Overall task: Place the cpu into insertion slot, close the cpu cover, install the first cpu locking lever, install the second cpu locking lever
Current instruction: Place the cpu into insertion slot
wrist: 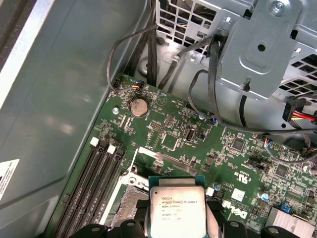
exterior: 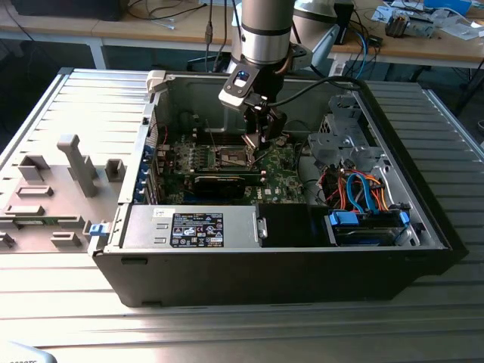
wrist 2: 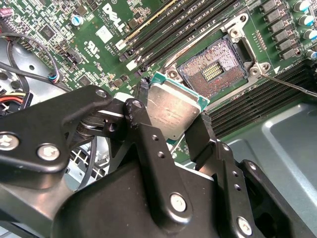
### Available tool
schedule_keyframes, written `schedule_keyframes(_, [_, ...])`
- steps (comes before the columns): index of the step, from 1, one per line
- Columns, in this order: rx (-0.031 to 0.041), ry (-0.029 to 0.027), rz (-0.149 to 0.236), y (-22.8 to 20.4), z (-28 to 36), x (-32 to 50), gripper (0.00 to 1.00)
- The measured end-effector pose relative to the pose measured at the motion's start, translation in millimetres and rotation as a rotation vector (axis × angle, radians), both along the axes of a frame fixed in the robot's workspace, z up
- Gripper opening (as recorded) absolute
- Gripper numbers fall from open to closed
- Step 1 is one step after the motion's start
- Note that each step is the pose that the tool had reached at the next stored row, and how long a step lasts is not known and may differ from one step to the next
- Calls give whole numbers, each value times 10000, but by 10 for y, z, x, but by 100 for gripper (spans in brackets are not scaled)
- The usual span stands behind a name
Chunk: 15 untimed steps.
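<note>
My gripper (wrist 2: pixel 171 119) is shut on the cpu (wrist 2: pixel 173 106), a flat silvery square chip pinched by its edges between the two black fingers (wrist 2: pixel 148 144). The chip hangs tilted just above and beside the insertion slot (wrist 2: pixel 213 72), whose dark pin field lies uncovered inside its silver rim. In the first wrist view the cpu (wrist: pixel 177 210) partly hides the insertion slot (wrist: pixel 130 203). A silver strip along the slot's edge, the cpu cover (wrist: pixel 163 157), stands swung up. In the exterior view the gripper (exterior: pixel 257 138) hovers over the slot (exterior: pixel 234 156) inside the open computer case.
Memory slots (wrist 2: pixel 163 25) run beside the socket, and a thin metal lever rod (wrist 2: pixel 292 85) sticks out next to it. A long black card (exterior: pixel 219 181), the labelled power supply (exterior: pixel 197 229), the drive cage (exterior: pixel 340 140) and cables (exterior: pixel 363 189) crowd the case.
</note>
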<state>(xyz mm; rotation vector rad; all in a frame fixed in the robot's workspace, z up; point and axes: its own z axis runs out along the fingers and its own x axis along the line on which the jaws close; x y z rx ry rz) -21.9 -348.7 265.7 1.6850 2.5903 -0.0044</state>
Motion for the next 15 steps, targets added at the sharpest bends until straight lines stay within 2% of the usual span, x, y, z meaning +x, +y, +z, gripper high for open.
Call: schedule_keyframes(15, [-1,-1,-192,0,0,0,54])
